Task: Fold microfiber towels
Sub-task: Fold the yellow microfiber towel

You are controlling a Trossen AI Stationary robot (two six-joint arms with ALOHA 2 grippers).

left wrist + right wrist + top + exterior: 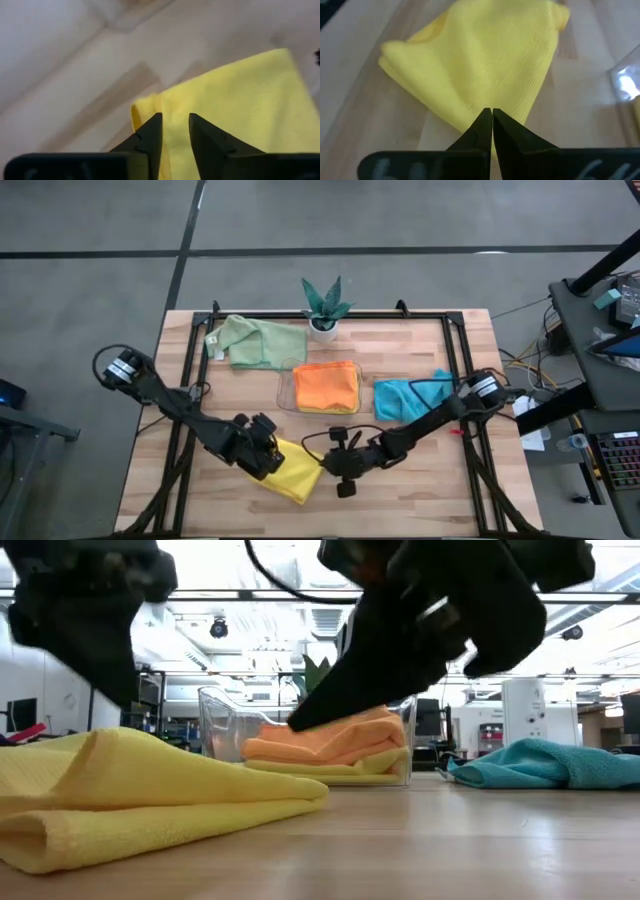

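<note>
Microfiber towels are spread about the table (420, 480): we see the yellow towel (292, 470) folded at about six o'clock, the orange one (326, 387) stacked in the clear tray (284, 392) at centre, the teal one (405, 398) at three, the pale green one (255, 342) at eleven. Our left gripper (174, 131) hovers over the yellow cloth's edge, fingers slightly parted, holding nothing. Our right gripper (492, 125) is closed and empty at its opposite edge. We judge the cloth light, limp and grippy; pinch a corner or folded edge.
</note>
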